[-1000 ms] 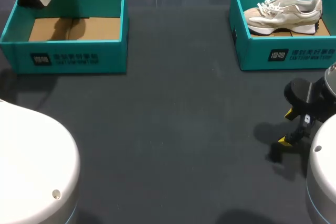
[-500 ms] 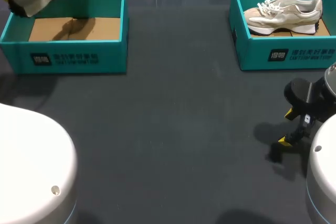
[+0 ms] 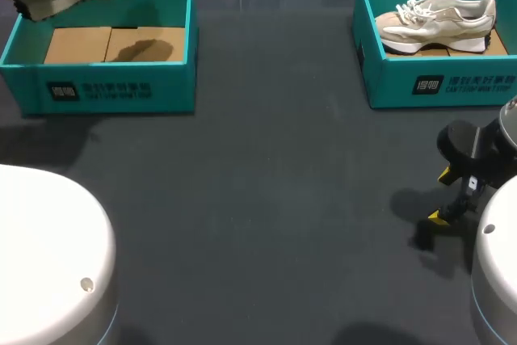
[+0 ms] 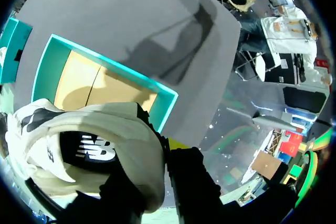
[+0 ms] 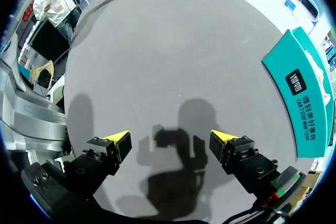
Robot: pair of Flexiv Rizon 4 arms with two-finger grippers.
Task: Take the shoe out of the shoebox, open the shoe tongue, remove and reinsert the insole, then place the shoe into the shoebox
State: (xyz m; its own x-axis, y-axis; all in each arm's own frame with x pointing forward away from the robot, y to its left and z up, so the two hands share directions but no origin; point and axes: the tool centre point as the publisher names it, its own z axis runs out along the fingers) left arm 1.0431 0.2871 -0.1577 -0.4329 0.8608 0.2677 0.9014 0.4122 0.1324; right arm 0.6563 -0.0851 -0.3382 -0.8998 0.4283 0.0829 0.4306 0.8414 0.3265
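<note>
The shoe, a white sneaker with black patches, sits clamped in the left claw, whose fingers are closed on it. It is held in the air above the far left corner of the teal shoebox, at about 11 o'clock on the bench. The shoe's shadow falls on the box's cardboard floor. At 4 o'clock the right claw is spread wide and holds nothing. At 1 o'clock a second shoebox holds a beige sneaker.
</note>
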